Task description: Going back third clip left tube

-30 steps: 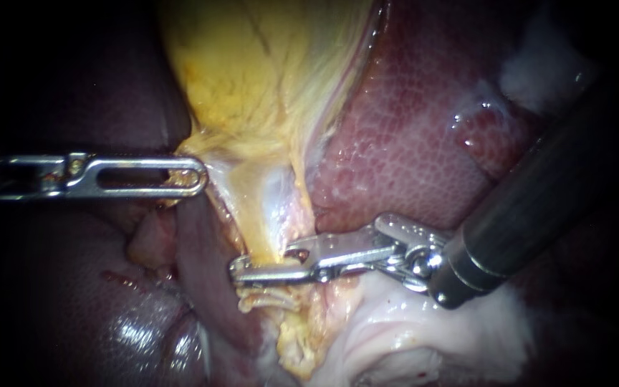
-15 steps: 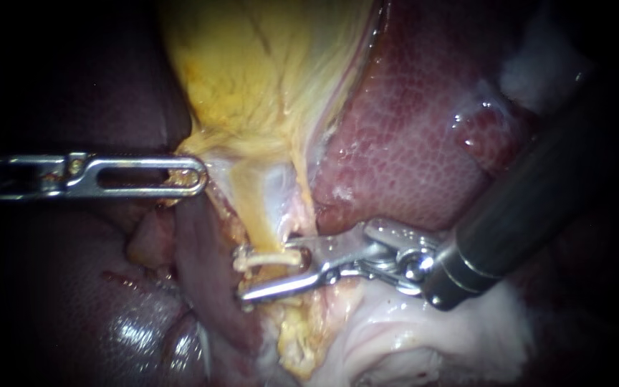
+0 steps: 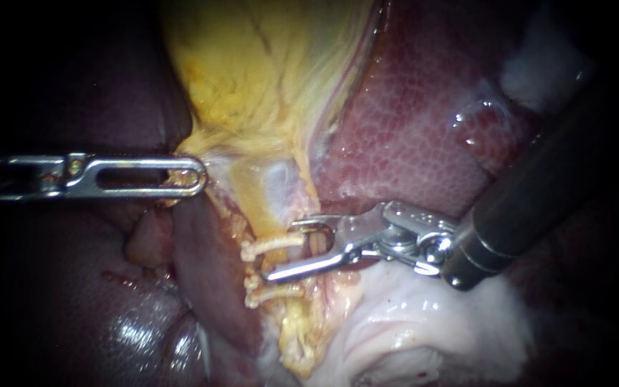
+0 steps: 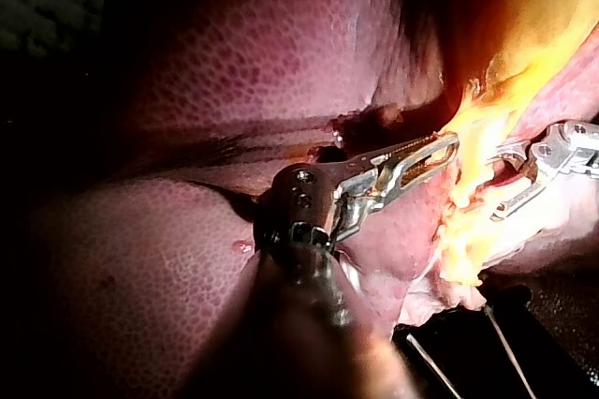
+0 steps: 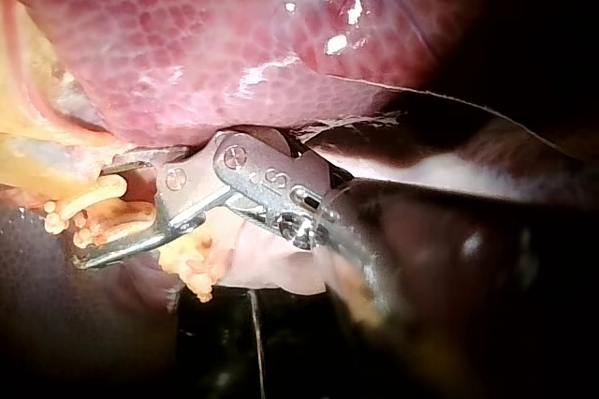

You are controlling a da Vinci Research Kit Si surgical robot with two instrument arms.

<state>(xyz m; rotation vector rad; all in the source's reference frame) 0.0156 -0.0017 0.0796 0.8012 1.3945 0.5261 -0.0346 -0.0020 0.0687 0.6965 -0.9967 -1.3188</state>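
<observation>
The endoscope shows only the slotted flat face of the claw on my left instrument (image 3: 196,175). My left wrist camera shows it edge-on instead, its two halves pressed together on yellow tissue at the lower end of the gallbladder (image 3: 252,79). Both the endoscope and the right wrist camera show the knobbed ends of the clips just ahead of my right instrument (image 3: 286,251).

That instrument comes in from 2 o'clock with its claw spread wide, gripping nothing. One half lies above the top clip (image 3: 270,246) and the other below it, so the clip's 3 o'clock end sits in the gap. I cannot tell whether metal touches it.

The clip sits on the tube (image 3: 256,208), just toward 7 o'clock of the endoscope view's centre. Its long axis runs 9 to 3 o'clock, tipped slightly toward 2, and crosses the tube, which runs 12 to 6. The lower clips (image 3: 277,290) lie just beyond at 6 o'clock. The liver (image 3: 410,143) fills the 1 to 3 o'clock side.
</observation>
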